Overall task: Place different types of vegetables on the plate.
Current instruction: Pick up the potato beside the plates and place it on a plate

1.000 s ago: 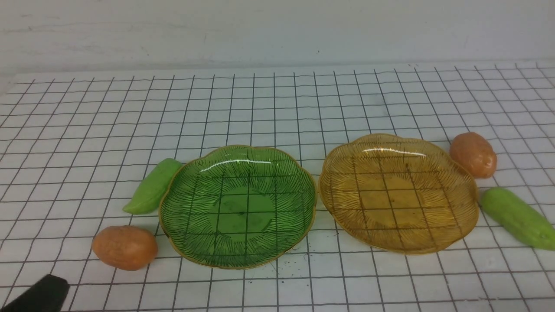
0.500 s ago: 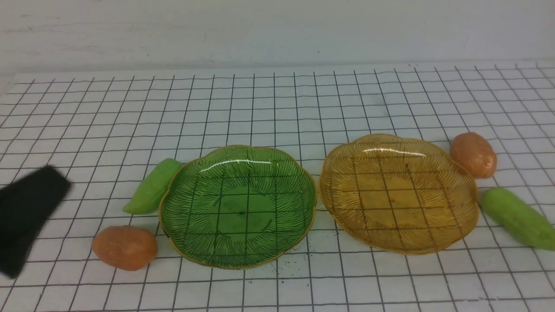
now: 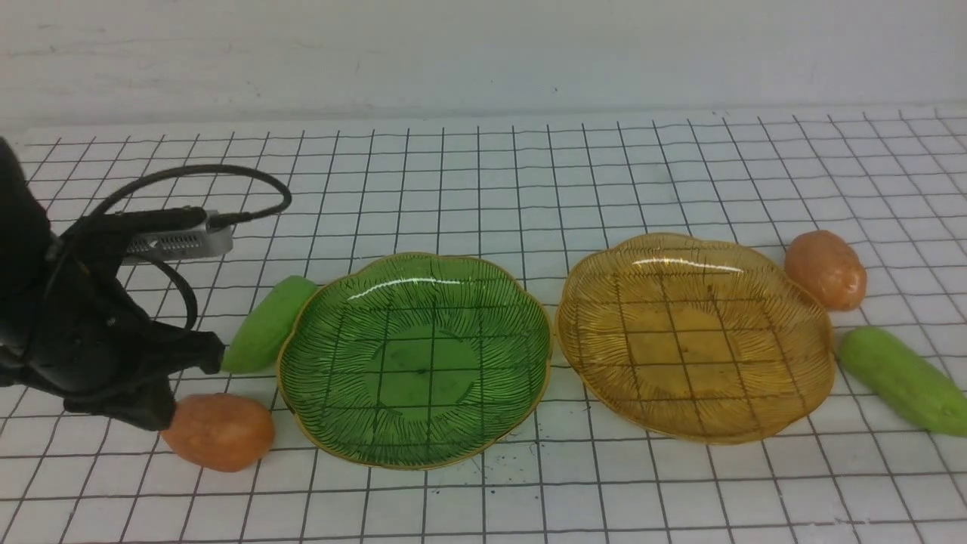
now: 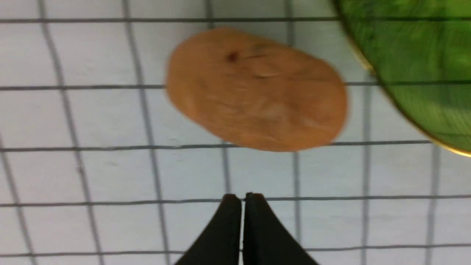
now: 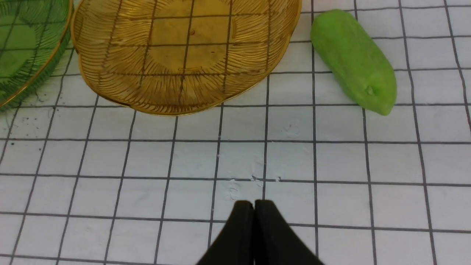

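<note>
The left pincer [image 4: 243, 197], pressed together like the right pincer [image 5: 254, 202], hovers just beside the orange-brown oval toy potato [image 4: 255, 90] on the white gridded table [image 3: 529, 189] near the green ribbed translucent plate [image 3: 415, 370]: the reach seems in hand, and next it must spread.

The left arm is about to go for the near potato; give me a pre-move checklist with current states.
1. Left gripper open for a grasp: not ok, jaws shut.
2. Near potato lying free on the table: ok.
3. Gripper tips around the potato: not ok, they stop short of it.
4. Green plate has room: ok, nothing in it.
5. Right gripper holding nothing: ok, shut and empty.
</note>
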`<state>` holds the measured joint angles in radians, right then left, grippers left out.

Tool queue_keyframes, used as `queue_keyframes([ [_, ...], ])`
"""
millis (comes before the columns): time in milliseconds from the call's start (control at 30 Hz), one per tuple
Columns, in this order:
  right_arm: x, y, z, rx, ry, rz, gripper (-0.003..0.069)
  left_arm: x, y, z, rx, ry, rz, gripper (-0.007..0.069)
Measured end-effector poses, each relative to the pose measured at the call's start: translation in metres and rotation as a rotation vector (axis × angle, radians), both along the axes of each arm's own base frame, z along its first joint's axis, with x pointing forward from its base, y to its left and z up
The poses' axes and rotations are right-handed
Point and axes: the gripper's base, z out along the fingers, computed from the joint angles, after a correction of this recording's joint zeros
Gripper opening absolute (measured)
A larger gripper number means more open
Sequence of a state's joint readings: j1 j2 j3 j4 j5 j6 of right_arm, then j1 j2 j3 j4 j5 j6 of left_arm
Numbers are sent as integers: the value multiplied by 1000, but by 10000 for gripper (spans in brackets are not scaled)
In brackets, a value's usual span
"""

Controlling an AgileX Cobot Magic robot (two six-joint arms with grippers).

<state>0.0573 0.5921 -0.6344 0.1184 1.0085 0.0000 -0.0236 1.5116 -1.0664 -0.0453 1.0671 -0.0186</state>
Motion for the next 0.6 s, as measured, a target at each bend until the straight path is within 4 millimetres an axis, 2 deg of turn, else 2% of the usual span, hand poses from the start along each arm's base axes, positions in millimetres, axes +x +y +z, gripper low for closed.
queue_keyframes([
  [167,0,-1,1,-7,-10,-2,-15,5,4,-6,46,47,51,-3],
  [300,0,-1,1,-8,-8,-2,-15,3,0,-3,-15,-29,127,-3],
  [467,-1,0,0,-6,8,0,-15,-24,-4,-7,-119,-164,274,-3],
  [600,0,0,0,-2,4,0,-15,-27,-4,-20,-139,-118,360,1],
])
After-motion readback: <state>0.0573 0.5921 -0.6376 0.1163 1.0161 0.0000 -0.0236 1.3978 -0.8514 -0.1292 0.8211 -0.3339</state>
